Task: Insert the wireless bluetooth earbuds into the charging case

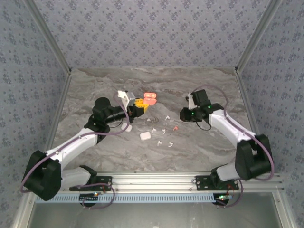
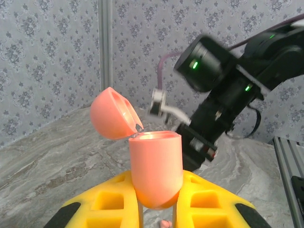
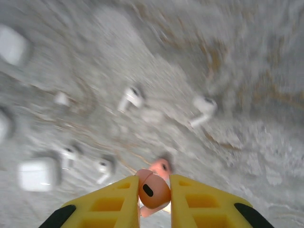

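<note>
My left gripper (image 2: pixel 156 202) is shut on a coral-red charging case (image 2: pixel 156 164), held upright between the yellow fingers with its lid (image 2: pixel 112 114) flipped open. From above, this case (image 1: pixel 150 98) sits at the tip of the left gripper (image 1: pixel 139 106). My right gripper (image 3: pixel 154 184) is shut on a coral-red earbud (image 3: pixel 154 191), lifted above the table. A second coral earbud (image 3: pixel 161 167) lies on the table just below it. Several white earbuds (image 3: pixel 130 97) lie scattered on the marble table. The right gripper (image 1: pixel 182 114) hangs to the right of the case.
Two shut white cases (image 1: pixel 145 135) (image 1: pixel 128 127) rest on the table near the left arm. White earbuds (image 1: pixel 163 130) and a coral one (image 1: pixel 175 128) lie between the arms. Patterned walls enclose the table on three sides. The right arm (image 2: pixel 223 95) looms close behind the held case.
</note>
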### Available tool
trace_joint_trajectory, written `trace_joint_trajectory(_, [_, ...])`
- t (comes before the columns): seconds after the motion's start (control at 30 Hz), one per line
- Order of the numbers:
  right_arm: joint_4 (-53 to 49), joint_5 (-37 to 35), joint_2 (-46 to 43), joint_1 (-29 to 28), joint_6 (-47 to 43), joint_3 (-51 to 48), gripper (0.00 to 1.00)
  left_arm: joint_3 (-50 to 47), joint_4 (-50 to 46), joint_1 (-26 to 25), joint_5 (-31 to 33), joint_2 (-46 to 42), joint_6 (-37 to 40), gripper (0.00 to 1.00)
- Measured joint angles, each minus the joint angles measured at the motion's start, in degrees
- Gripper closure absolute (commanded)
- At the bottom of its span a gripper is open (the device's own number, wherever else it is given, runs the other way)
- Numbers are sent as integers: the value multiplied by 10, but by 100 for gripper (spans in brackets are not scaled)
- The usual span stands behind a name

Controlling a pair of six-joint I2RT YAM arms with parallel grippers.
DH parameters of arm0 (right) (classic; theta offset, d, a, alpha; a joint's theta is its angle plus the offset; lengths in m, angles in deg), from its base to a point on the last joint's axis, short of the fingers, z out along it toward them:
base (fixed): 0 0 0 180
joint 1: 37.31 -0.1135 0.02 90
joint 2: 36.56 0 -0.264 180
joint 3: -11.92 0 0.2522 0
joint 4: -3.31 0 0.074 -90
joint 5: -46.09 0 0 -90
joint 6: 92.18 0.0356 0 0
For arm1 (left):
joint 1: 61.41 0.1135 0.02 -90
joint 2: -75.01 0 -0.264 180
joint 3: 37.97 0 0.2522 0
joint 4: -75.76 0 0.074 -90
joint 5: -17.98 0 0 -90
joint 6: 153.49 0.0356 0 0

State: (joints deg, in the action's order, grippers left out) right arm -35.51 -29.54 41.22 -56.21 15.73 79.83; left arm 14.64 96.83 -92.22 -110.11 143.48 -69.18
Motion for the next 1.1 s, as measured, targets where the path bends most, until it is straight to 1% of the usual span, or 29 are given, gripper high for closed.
trace_joint_trajectory(0.17, [57, 45, -95, 0, -19, 3, 77, 4, 8, -15, 0, 21, -5, 100])
trace_joint_trajectory(0.3, [96, 77, -137, -5, -34, 16, 77, 19, 16, -24, -1, 42, -10, 100])
trace_joint_trajectory(0.4, [124, 97, -154, -21, -45, 31, 77, 31, 26, -28, -2, 54, -15, 100])
trace_joint_trajectory(0.63, [166, 110, -159, -69, -73, 58, 77, 44, 40, -38, -6, 72, -19, 100])
trace_joint_trajectory(0.83, [183, 110, -134, -85, -86, 76, 77, 45, 43, -41, -9, 75, -19, 100])
trace_joint_trajectory(1.1, [184, 110, -116, -99, -96, 77, 77, 45, 43, -41, -11, 75, -19, 100])
